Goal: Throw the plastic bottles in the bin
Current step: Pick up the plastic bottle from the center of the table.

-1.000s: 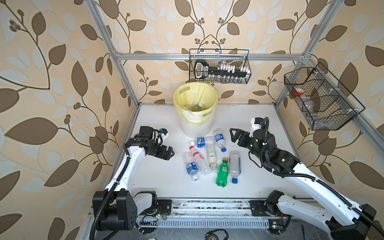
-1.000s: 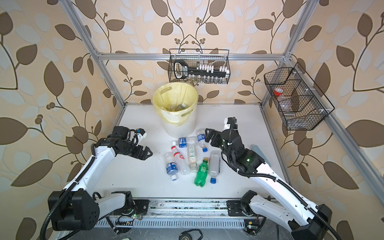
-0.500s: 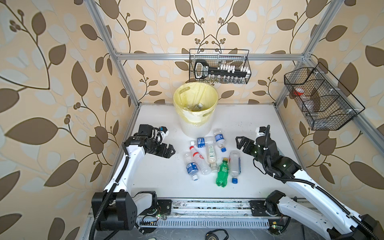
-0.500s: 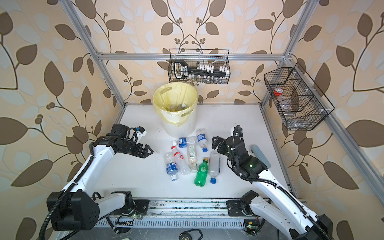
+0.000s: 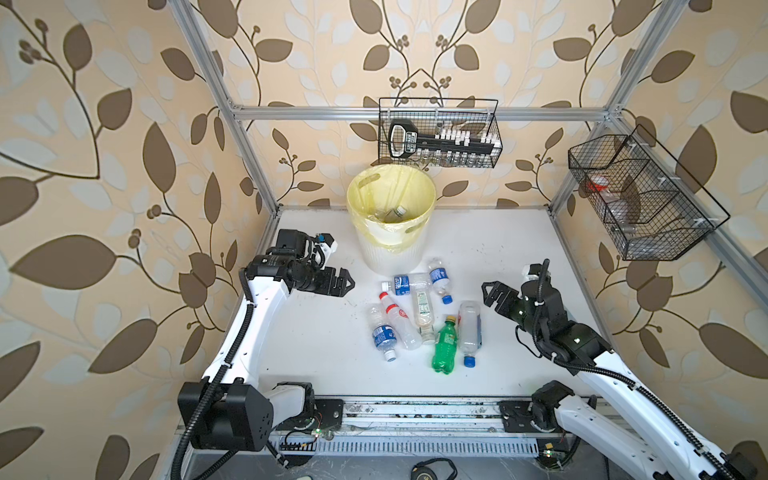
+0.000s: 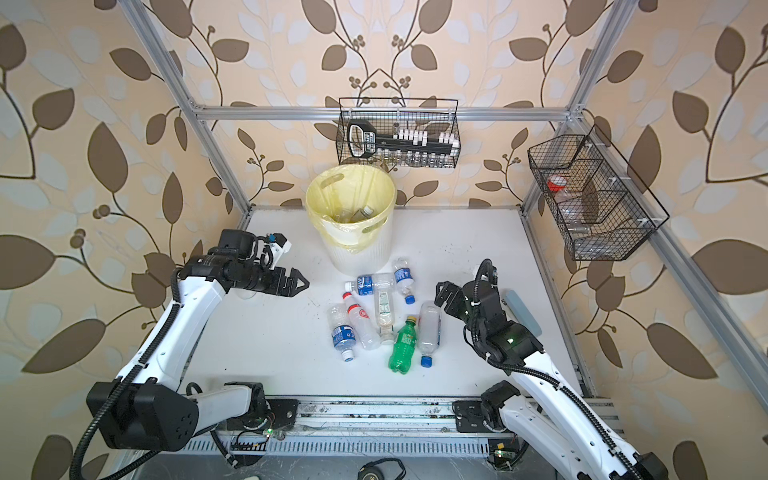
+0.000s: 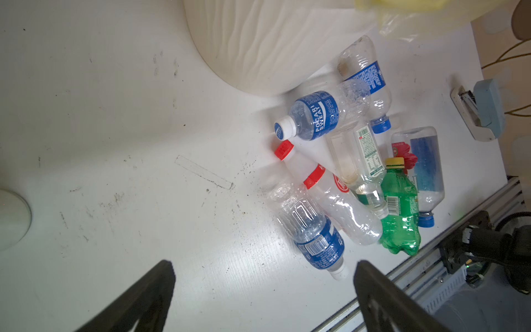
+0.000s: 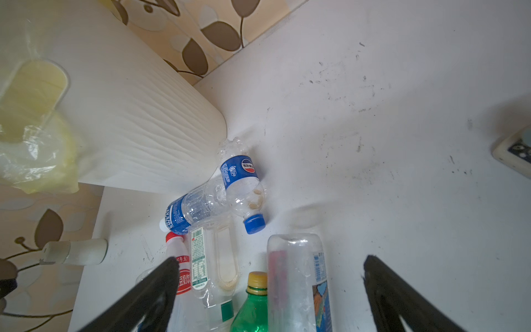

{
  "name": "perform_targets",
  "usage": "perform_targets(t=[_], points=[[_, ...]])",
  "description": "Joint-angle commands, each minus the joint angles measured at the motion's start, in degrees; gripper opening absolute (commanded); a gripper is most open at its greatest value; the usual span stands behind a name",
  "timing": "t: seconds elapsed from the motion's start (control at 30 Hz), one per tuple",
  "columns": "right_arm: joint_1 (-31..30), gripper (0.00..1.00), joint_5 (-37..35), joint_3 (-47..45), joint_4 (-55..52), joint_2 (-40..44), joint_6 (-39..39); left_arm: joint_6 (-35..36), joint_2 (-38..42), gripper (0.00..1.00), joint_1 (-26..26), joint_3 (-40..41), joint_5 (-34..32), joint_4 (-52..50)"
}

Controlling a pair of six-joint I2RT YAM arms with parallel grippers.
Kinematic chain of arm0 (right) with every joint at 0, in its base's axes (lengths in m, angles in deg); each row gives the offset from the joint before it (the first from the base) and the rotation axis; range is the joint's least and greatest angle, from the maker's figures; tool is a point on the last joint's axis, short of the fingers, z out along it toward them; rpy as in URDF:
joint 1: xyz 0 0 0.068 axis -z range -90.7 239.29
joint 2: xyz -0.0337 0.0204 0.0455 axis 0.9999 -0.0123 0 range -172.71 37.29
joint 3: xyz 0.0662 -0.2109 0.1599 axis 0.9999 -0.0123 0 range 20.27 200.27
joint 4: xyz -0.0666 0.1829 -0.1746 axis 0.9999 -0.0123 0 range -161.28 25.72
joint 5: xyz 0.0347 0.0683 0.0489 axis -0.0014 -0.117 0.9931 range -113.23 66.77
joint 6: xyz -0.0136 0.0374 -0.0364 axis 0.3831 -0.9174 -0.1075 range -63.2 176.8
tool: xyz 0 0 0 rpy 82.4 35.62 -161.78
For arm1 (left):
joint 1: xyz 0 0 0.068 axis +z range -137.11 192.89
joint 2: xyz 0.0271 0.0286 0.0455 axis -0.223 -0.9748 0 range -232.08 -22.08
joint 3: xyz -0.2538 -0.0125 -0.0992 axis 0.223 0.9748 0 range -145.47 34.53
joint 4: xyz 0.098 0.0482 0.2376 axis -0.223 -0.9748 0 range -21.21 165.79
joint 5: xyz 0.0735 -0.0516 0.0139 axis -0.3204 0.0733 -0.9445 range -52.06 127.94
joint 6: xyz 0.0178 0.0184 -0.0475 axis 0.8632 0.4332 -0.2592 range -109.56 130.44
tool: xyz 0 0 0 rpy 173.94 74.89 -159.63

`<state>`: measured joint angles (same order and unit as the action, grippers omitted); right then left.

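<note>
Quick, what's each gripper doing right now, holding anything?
Left gripper: open, holding nothing.
Right gripper: open, holding nothing.

"POCARI SWEAT" stands in white letters on the blue label of the white-capped bottle point(image 7: 316, 115). The blue-capped bottle point(image 8: 242, 184) bears a round Pepsi emblem beside Chinese characters. The green bottle point(image 7: 399, 212) carries a barcode, its digits too small to read.

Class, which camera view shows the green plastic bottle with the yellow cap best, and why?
The left wrist view: the green plastic bottle with the yellow cap lies whole and large there, barcode label visible. The right wrist view cuts the bottle off below the shoulder. Both top views show it whole but small.
</note>
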<state>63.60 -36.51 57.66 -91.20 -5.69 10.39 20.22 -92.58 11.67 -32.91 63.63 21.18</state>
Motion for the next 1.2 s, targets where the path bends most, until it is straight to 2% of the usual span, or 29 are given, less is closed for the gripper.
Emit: perform_targets(t=[0.0,0.13,0.43,0.6,0.83,1.17], points=[[0.2,1.0,-1.1,-1.0,-4.2,0.6,0.8,-2.5,-1.0,0.99,-1.5,-1.8,2.1,-2.0],[0.0,1.0,-0.4,-1.2,-6.4,0.0,-0.2,-3.1,-1.7,0.99,-2.5,-1.1,1.8,-0.8],[-5.7,1.0,-2.4,-1.9,-6.7,-6.3,-3.5,-0.4,-2.8,0.99,-2.6,-1.0,0.8,-1.2],[-8.1,1.0,-2.7,-2.5,-5.4,-9.7,-5.3,1.4,-2.2,0.99,-2.6,2.6,-3.2,2.3],[-9.3,1.0,-1.3,-4.0,-2.8,-11.8,-6.8,3.5,-2.0,0.99,-2.6,6.2,-2.2,3.9],[-11.0,1.0,-1.7,-4.2,-0.4,-16.5,-8.8,5.8,-0.5,0.99,-2.6,11.1,-6.8,6.7]])
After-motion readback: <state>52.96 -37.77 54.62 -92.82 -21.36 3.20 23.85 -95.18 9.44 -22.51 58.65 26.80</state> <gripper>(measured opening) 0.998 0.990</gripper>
